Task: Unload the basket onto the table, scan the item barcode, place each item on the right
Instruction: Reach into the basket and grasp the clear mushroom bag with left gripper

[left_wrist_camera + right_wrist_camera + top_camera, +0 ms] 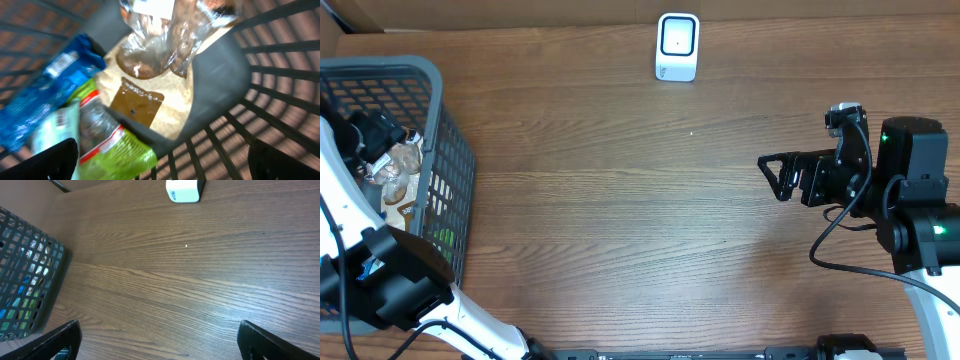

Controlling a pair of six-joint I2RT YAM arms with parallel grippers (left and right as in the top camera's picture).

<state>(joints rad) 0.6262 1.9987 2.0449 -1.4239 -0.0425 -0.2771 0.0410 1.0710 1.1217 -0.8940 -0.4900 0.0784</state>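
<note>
Spread wide above packets (107, 142) in basket (455, 170), left hand (162, 155) is observed; right hand (770, 178) wide, empty, near scanner (677, 46) on counter (620, 210).

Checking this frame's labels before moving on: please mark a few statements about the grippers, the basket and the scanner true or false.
1. The white scanner stands on the table, outside the basket. True.
2. The right gripper holds a packet. False: it is open and empty above the table.
3. The left gripper is inside the basket, above packaged items. True.
4. The left gripper is clamped on a packet. False: its fingers stand wide apart with nothing between them; the blue packet lies loose in the basket.
</note>
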